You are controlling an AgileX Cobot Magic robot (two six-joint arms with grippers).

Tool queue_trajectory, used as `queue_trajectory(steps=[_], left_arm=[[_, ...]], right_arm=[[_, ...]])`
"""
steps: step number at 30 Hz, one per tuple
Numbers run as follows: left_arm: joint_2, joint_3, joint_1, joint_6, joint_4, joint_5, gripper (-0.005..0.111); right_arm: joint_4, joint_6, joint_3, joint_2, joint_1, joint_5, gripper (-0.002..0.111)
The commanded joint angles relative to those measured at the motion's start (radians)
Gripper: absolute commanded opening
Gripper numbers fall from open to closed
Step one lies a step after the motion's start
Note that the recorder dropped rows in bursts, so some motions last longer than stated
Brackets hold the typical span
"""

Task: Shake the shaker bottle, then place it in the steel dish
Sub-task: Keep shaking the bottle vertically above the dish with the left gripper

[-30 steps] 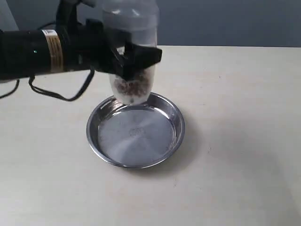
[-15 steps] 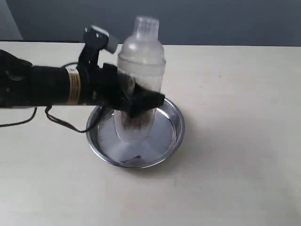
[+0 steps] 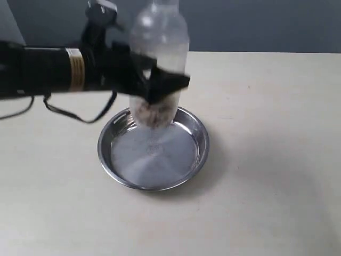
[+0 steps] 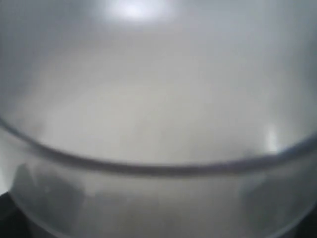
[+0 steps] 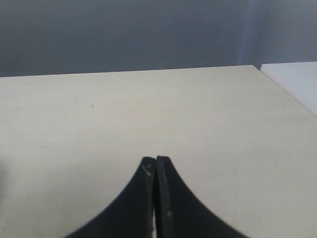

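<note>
We see the shaker bottle (image 3: 160, 40) as frosted, translucent plastic. The steel dish (image 3: 160, 165) is polished, shiny metal, and the table (image 3: 272, 160) looks smooth and matt.

The black left arm (image 3: 42, 72), ringed by a gold band (image 3: 76, 68), is stretched level from the left side of the exterior view. Its black left tool (image 3: 160, 85) is clamped wide around the middle of the frosted translucent plastic shaker bottle (image 3: 160, 37), which is held aloft and roughly upright. The black right tool (image 5: 155, 162) is seen with its two fingers pressed together.
</note>
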Motion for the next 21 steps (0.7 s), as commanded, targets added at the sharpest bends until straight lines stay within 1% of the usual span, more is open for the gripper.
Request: queue_trajectory(steps=[1, 2, 3, 4, 5, 6, 7, 8, 9, 10, 11, 12, 13, 14, 15, 16, 17, 18, 20, 21], left_arm=[[0.006, 0.007, -0.072, 0.021, -0.002, 0.17, 0.0], [0.13, 0.067, -0.05, 0.013, -0.074, 0.078, 0.0], [0.151, 0.082, -0.022, 0.005, -0.09, -0.047, 0.0], [0.123, 0.074, 0.027, 0.013, -0.138, -0.242, 0.0], [0.067, 0.04, 0.048, 0.019, -0.163, -0.295, 0.0], [0.007, -0.006, 0.042, 0.046, -0.122, -0.215, 0.0], [-0.025, -0.029, 0.007, 0.058, -0.04, -0.058, 0.0], [-0.015, -0.011, -0.031, 0.058, -0.016, 0.077, 0.0], [0.046, 0.034, -0.053, 0.094, -0.056, 0.129, 0.0], [0.103, 0.072, -0.053, 0.147, -0.125, 0.07, 0.0], [0.111, 0.101, -0.026, 0.272, -0.22, -0.113, 0.0], [0.092, 0.103, -0.017, 0.33, -0.259, -0.201, 0.0], [0.046, 0.1, -0.007, 0.411, -0.337, -0.269, 0.0], [0.016, 0.099, -0.006, 0.47, -0.379, -0.267, 0.0], [0.004, 0.101, -0.013, 0.506, -0.409, -0.21, 0.0], [0.023, 0.119, -0.027, 0.509, -0.411, -0.097, 0.0], [0.087, 0.168, -0.034, 0.506, -0.442, -0.066, 0.0], [0.116, 0.197, -0.034, 0.492, -0.474, -0.116, 0.0], [0.123, 0.247, -0.013, 0.393, -0.529, -0.323, 0.0], [0.103, 0.25, 0.001, 0.34, -0.529, -0.39, 0.0]], right_arm=[[0.001, -0.002, 0.001, -0.005, -0.003, -0.014, -0.001], [0.001, -0.002, 0.001, -0.005, -0.003, -0.014, -0.001], [0.001, -0.002, 0.001, -0.005, -0.003, -0.014, -0.001], [0.001, -0.002, 0.001, -0.005, -0.003, -0.014, -0.001], [0.001, -0.002, 0.001, -0.005, -0.003, -0.014, -0.001], [0.001, -0.002, 0.001, -0.005, -0.003, -0.014, -0.001], [0.001, -0.002, 0.001, -0.005, -0.003, -0.014, -0.001], [0.001, -0.002, 0.001, -0.005, -0.003, -0.014, -0.001], [0.001, -0.002, 0.001, -0.005, -0.003, -0.014, -0.001], [0.001, -0.002, 0.001, -0.005, -0.003, -0.014, -0.001], [0.001, -0.002, 0.001, -0.005, -0.003, -0.014, -0.001], [0.001, -0.002, 0.001, -0.005, -0.003, -0.014, -0.001], [0.001, -0.002, 0.001, -0.005, -0.003, -0.014, -0.001], [0.001, -0.002, 0.001, -0.005, -0.003, -0.014, -0.001], [0.001, -0.002, 0.001, -0.005, -0.003, -0.014, -0.001], [0.001, -0.002, 0.001, -0.005, -0.003, -0.014, -0.001], [0.001, -0.002, 0.001, -0.005, -0.003, -0.014, -0.001], [0.001, -0.002, 0.001, -0.005, -0.003, -0.014, -0.001], [0.001, -0.002, 0.001, -0.005, -0.003, -0.014, -0.001], [0.001, -0.002, 0.001, -0.005, -0.003, -0.014, -0.001]])
